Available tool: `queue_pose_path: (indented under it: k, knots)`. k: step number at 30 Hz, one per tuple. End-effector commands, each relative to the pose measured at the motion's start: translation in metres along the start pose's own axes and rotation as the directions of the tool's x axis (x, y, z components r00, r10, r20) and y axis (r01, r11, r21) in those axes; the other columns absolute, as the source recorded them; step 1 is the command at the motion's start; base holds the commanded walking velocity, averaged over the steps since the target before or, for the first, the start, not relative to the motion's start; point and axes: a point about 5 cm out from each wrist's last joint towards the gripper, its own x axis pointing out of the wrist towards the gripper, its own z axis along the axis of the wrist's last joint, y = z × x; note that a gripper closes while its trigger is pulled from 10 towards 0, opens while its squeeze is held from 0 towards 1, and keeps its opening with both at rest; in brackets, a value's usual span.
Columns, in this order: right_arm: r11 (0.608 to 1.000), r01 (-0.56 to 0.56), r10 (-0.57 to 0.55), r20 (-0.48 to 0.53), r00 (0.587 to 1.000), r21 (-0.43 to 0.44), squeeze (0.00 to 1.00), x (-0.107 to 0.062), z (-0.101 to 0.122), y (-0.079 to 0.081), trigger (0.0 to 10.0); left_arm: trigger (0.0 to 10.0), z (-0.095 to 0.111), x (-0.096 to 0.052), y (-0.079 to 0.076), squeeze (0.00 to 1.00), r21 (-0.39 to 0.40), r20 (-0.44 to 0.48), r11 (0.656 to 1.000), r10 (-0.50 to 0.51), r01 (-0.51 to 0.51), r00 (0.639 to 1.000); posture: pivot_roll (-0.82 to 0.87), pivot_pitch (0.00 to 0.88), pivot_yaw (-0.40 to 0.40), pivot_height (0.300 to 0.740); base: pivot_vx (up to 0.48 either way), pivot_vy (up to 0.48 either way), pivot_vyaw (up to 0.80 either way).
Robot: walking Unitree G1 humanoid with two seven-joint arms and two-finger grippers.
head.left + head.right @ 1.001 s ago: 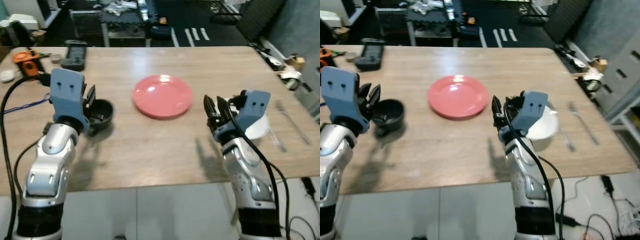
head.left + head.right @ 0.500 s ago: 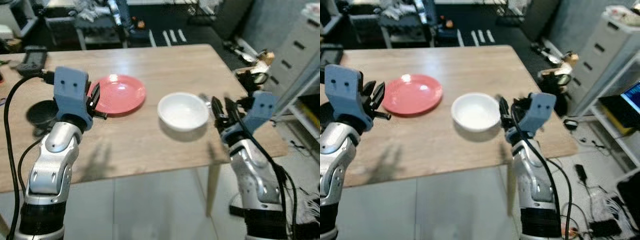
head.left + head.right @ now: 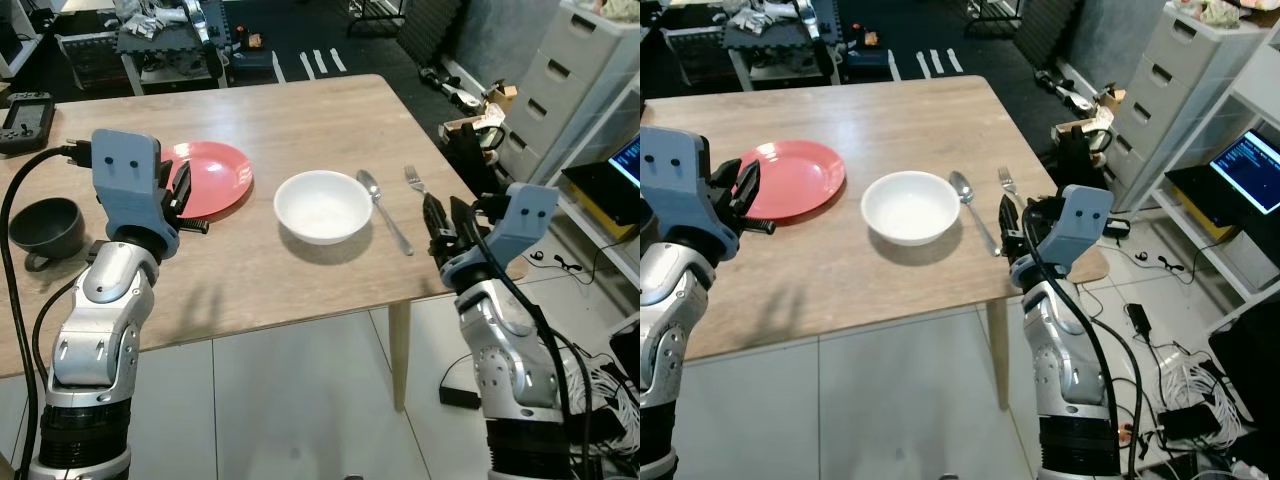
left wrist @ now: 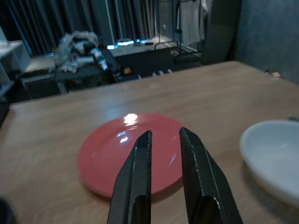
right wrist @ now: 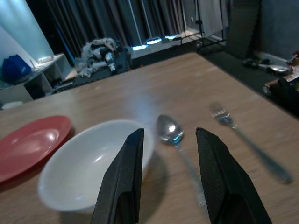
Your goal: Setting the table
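Right gripper [image 3: 441, 222] hangs spread and empty at the table [image 3: 300, 110] edge — spoon [image 3: 385, 211] just ahead beside the white bowl [image 3: 323, 206], handle toward it. Left gripper [image 3: 181, 196] barely parted, by the red plate [image 3: 212, 175].

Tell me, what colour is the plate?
The plate is red, almost pink. It shows best in the left wrist view.

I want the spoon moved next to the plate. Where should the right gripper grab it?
Take the spoon by its thin handle, coming from above with the right gripper. It lies flat beside the white bowl, and its handle end is nearest the table edge.
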Motion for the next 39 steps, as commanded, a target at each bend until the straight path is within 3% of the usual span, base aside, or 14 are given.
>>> queue_pose_path:
  k: [1, 11, 15, 18, 21, 25, 26, 32, 39]
  knots:
    - [1.000, -0.005, 0.005, -0.012, 1.000, 0.002, 0.00, -0.001, -0.003, 0.002, 10.0, 10.0, -0.005, -0.001, 0.004, 0.00, -0.005, -0.025, 1.000, 0.015, -0.015, 1.000, 0.04, 0.062, 0.035, 0.740, 0.000, 0.000, 0.00]
    - [1.000, -0.004, 0.004, -0.021, 1.000, -0.010, 0.00, -0.001, -0.004, 0.002, 10.0, 10.0, -0.011, -0.001, 0.003, 0.00, 0.017, -0.073, 1.000, 0.011, -0.010, 0.997, 0.04, 0.066, 0.037, 0.740, 0.000, 0.000, 0.00]
    - [0.992, 0.042, -0.053, -0.091, 0.994, -0.115, 0.00, 0.002, -0.013, -0.001, 10.0, 10.0, -0.012, -0.001, 0.004, 0.00, 0.020, -0.075, 1.000, 0.013, -0.012, 0.997, 0.04, 0.066, 0.037, 0.740, 0.000, 0.000, 0.00]
    - [0.980, 0.101, -0.131, -0.173, 0.976, -0.170, 0.00, 0.009, -0.022, -0.010, 10.0, 10.0, -0.013, -0.002, 0.007, 0.00, 0.074, -0.089, 0.997, -0.006, 0.013, 0.996, 0.04, 0.073, 0.037, 0.740, 0.000, 0.000, 0.00]
    - [0.979, 0.094, -0.134, -0.222, 0.966, -0.182, 0.00, 0.022, -0.023, -0.013, 10.0, 10.0, -0.017, -0.006, 0.015, 0.00, 0.209, -0.123, 0.971, -0.090, 0.114, 0.988, 0.04, 0.083, 0.035, 0.740, 0.000, 0.000, 0.00]
    - [0.977, 0.074, -0.119, -0.223, 0.967, -0.202, 0.00, 0.033, -0.021, -0.010, 10.0, 10.0, -0.018, -0.009, 0.023, 0.00, 0.221, -0.137, 0.965, -0.114, 0.142, 0.984, 0.05, 0.091, 0.030, 0.740, 0.000, 0.000, 0.00]
    - [0.974, 0.093, -0.141, -0.231, 0.963, -0.206, 1.00, 0.043, -0.020, -0.008, 10.0, 10.0, -0.017, -0.010, 0.030, 0.00, 0.244, -0.139, 0.961, -0.097, 0.129, 0.986, 0.06, 0.097, 0.025, 0.740, 0.000, 0.000, 0.00]
    - [0.968, 0.216, -0.241, -0.234, 0.942, -0.129, 1.00, 0.064, -0.014, -0.010, 10.0, 10.0, -0.017, -0.017, 0.037, 0.00, 0.255, -0.141, 0.962, -0.062, 0.097, 0.988, 0.09, 0.110, 0.010, 0.740, 0.000, 0.000, 0.00]
    - [0.940, 0.271, -0.320, -0.263, 0.910, -0.208, 1.00, 0.074, -0.018, -0.019, 10.0, 10.0, -0.019, -0.022, 0.032, 0.00, 0.250, -0.144, 0.962, -0.076, 0.110, 0.987, 0.09, 0.120, -0.004, 0.740, 0.000, 0.000, 0.00]
